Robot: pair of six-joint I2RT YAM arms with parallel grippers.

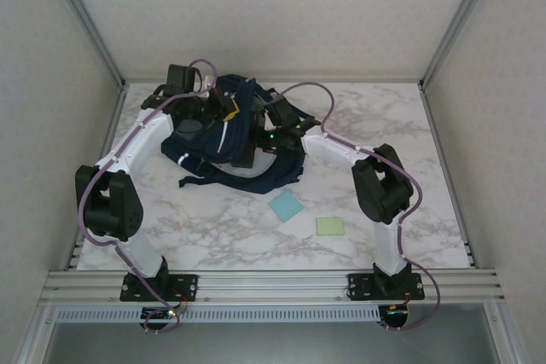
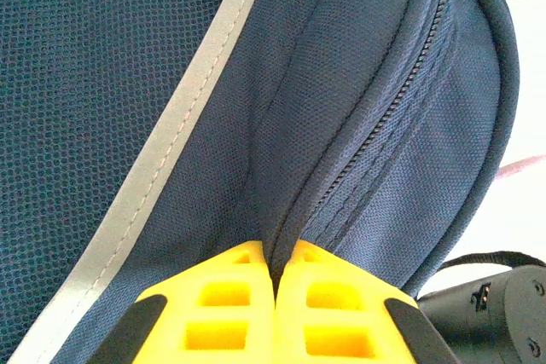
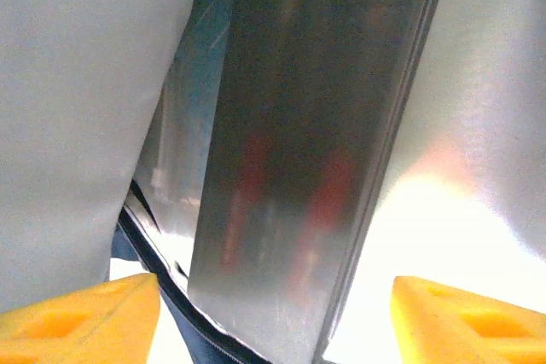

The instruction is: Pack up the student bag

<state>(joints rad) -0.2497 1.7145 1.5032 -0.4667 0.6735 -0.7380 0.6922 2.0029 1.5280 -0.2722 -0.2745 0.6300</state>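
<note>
You have a white, grey-veined marble-look table [image 1: 409, 125]. The dark navy fabric student bag [image 1: 200, 155] lies on its far left part. Nearer you lie a flat light-blue square sheet [image 1: 286, 205] and, close by on its right, a pale-green square sheet [image 1: 330, 226].

The place is a robot lab test cell. A marble-patterned table [image 1: 213, 236] is boxed in by plain pale wall panels [image 1: 273, 6] on aluminium posts [image 1: 85, 19]. The cabled left arm [image 1: 128, 155] and right arm [image 1: 375, 185] are bolted to a metal rail [image 1: 273, 283].
</note>
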